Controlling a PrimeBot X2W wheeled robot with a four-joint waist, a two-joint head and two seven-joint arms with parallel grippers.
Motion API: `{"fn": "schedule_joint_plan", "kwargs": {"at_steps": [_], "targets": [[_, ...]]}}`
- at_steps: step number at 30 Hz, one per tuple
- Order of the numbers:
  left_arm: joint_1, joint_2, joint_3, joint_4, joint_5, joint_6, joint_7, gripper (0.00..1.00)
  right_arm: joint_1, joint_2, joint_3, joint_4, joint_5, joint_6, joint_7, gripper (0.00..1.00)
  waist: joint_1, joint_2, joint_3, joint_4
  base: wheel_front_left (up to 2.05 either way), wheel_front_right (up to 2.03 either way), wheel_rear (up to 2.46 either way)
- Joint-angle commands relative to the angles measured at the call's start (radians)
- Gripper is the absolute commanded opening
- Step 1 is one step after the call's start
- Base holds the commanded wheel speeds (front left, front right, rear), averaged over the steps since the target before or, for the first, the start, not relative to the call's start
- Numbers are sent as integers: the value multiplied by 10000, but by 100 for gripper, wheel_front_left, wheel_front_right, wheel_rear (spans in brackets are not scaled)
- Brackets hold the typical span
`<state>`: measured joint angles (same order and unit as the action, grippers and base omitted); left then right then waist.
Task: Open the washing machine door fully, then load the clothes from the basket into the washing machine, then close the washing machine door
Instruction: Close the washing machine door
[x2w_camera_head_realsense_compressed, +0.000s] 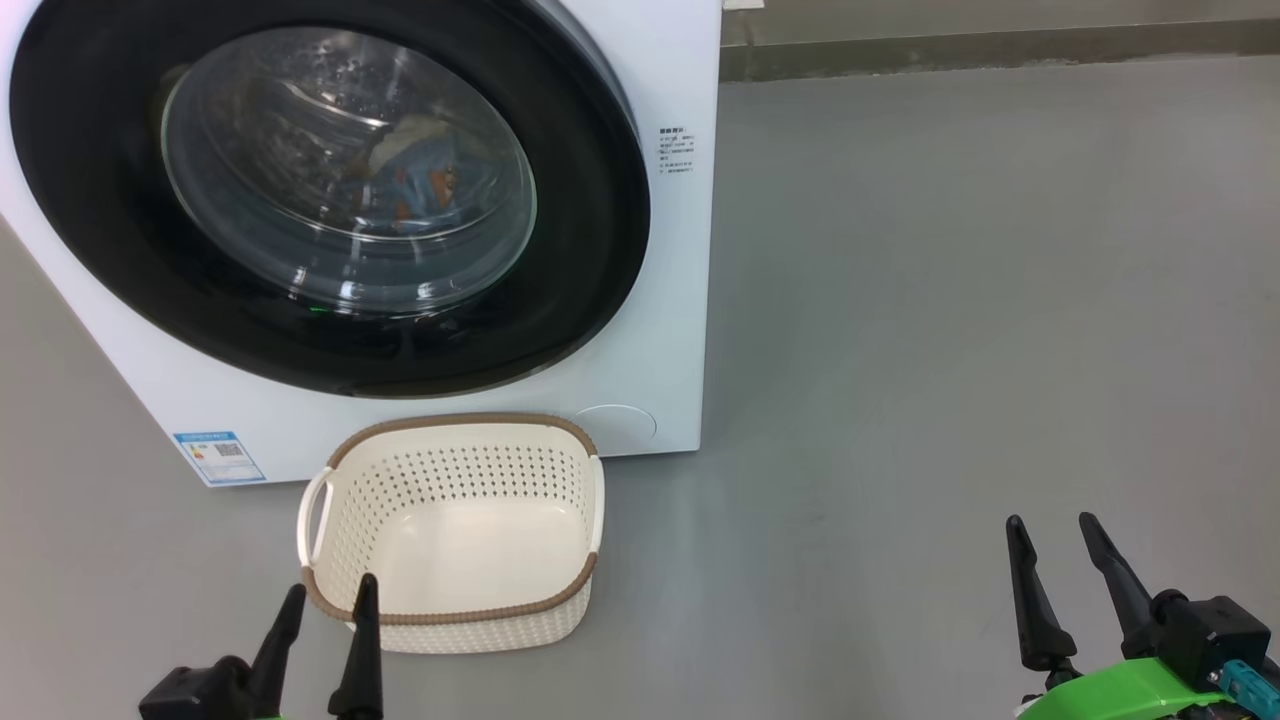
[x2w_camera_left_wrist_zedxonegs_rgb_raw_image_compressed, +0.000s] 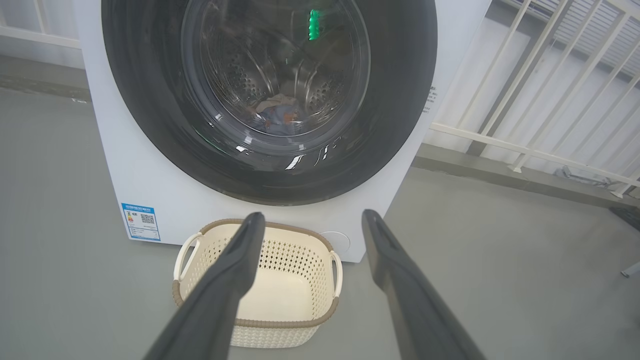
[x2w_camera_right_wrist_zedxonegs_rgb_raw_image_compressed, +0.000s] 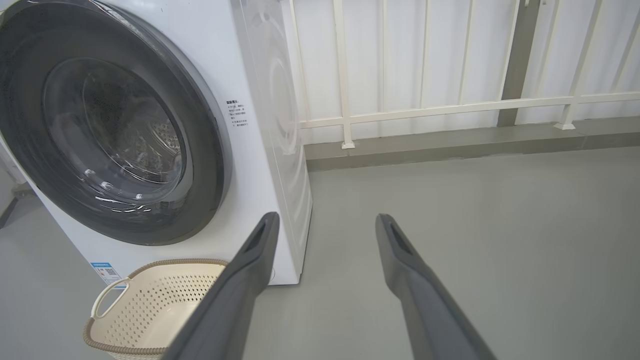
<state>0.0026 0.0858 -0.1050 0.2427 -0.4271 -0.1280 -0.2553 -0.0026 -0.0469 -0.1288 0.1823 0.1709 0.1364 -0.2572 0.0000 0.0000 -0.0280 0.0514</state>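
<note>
The white washing machine (x2w_camera_head_realsense_compressed: 670, 330) fills the upper left of the head view. Its round black washing machine door (x2w_camera_head_realsense_compressed: 120, 230) lies shut against the front. Through the glass window the blue and cream clothes (x2w_camera_head_realsense_compressed: 420, 180) lie inside the drum, and the clothes (x2w_camera_left_wrist_zedxonegs_rgb_raw_image_compressed: 275, 112) show in the left wrist view too. The cream basket (x2w_camera_head_realsense_compressed: 450, 465) stands on the floor before the machine, with nothing in it. My left gripper (x2w_camera_head_realsense_compressed: 330, 595) hangs open at the basket's near rim. My right gripper (x2w_camera_head_realsense_compressed: 1050, 530) is open over bare floor to the right.
Grey floor (x2w_camera_head_realsense_compressed: 950, 300) stretches right of the machine. A white railing (x2w_camera_right_wrist_zedxonegs_rgb_raw_image_compressed: 450, 107) on a low kerb runs behind it. A blue energy label (x2w_camera_head_realsense_compressed: 218, 457) sits at the machine's lower left corner, beside the basket's handle.
</note>
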Motion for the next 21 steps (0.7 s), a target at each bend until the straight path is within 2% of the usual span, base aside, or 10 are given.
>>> {"fn": "schedule_joint_plan", "kwargs": {"at_steps": [1, 21], "targets": [[-194, 130, 342, -293, 167, -27, -65, 100, -122, -36, 289, -276, 88, -57, -46, 100, 0, 0, 1, 17, 0, 0, 0], [-146, 27, 421, -349, 467, -27, -65, 100, -111, -34, 336, -160, 178, -57, -46, 100, 0, 0, -99, 98, 0, 0, 0]]}}
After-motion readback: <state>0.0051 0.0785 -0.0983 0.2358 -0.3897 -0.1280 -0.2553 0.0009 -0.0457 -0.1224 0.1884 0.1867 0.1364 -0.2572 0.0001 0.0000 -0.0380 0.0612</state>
